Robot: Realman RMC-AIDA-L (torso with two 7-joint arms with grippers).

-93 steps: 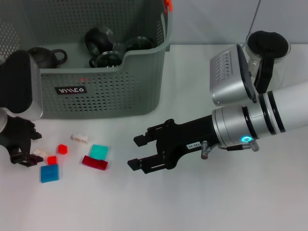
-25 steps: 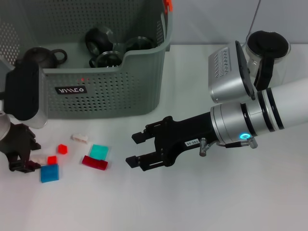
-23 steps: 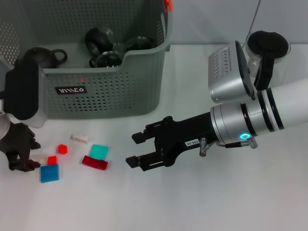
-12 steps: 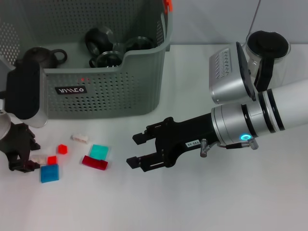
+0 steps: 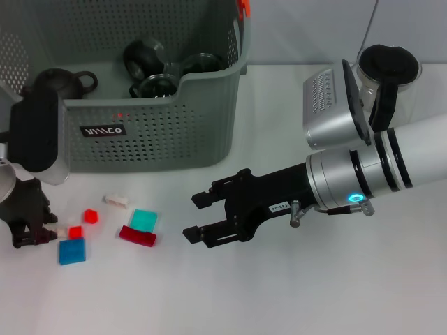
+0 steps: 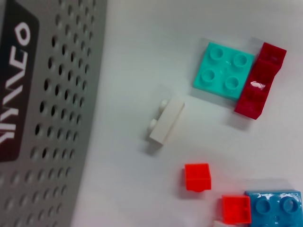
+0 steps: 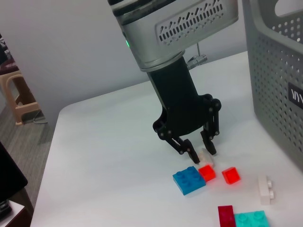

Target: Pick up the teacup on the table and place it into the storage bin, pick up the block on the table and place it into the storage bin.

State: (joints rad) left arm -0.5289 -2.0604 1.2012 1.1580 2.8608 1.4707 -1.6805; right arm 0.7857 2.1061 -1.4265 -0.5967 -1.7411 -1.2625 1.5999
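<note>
The left gripper [image 7: 198,147] stands low over the table [image 5: 293,293] at the robot's left, its fingers straddling a small white block [image 7: 205,156] and drawn close to it, though whether they already pinch it is hard to tell from here. That block lies at the edge of a tight scatter: a red block [image 5: 75,232] touches it, a blue block [image 5: 72,250] sits just beside that, and another red cube [image 5: 91,216], a second white brick [image 5: 116,200], a teal plate [image 5: 144,220] and a dark red brick [image 5: 137,235] lie near.

The storage bin [image 5: 154,132] stands just behind the blocks, already holding dark teacups [image 5: 150,66] and a small teapot [image 5: 63,80].

The right gripper [image 5: 202,220] hangs spread and empty over the table's middle, well apart from the blocks.

The risk here is the crowding. A finger closing on the white block could catch the red one touching it, nudging it aside or dragging both up together. A shallow grip on so small a piece may also slip during the lift toward the bin.
</note>
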